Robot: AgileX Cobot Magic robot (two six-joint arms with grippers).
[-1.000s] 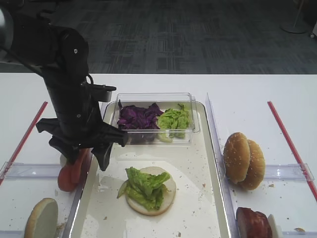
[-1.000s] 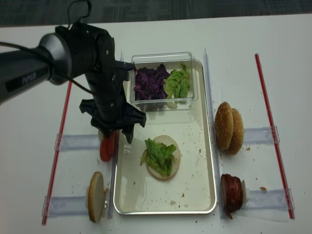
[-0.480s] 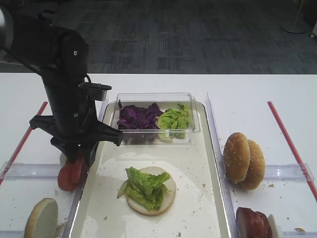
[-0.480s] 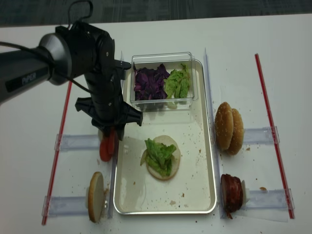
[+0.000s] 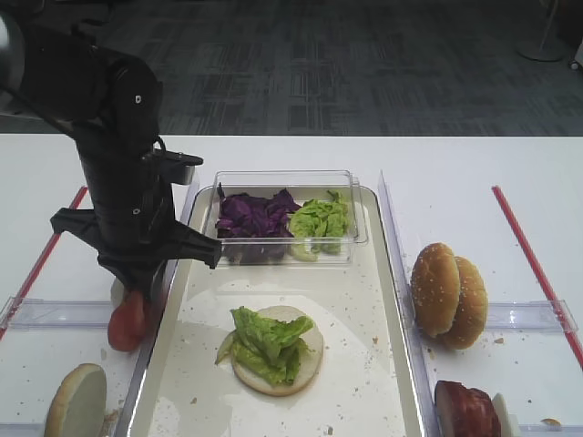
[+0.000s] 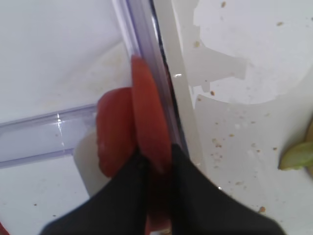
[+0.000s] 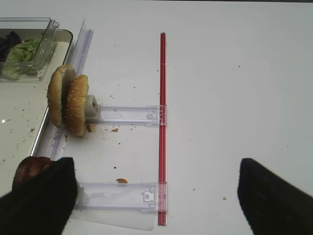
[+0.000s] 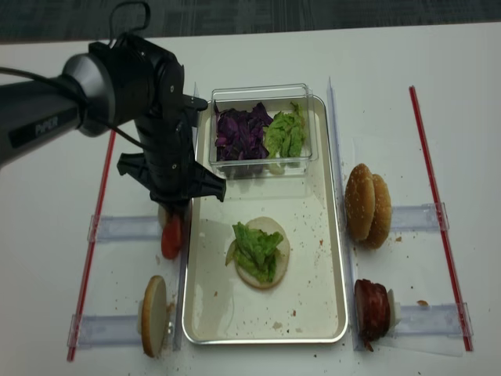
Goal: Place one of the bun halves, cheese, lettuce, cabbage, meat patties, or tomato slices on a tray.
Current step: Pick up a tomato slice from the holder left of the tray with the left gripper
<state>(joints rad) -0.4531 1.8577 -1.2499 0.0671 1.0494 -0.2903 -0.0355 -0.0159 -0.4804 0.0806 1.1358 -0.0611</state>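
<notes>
bright, even overhead light here, only soft shadows under the left arm. glare streaks on the tray rim, pale reflections on its floor. left wrist view soft and blurry close up; right wrist view sharp, dark blurred fingers low.

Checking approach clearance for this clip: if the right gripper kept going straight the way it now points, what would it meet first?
Probably nothing soon: in the wrist view the right gripper points over bare white table, with its open fingers either side of the red strip. Depth is unclear.

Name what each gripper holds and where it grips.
Left gripper pinches one upright tomato slice by its edge, fingers on both faces. Right gripper is open, holding nothing.
</notes>
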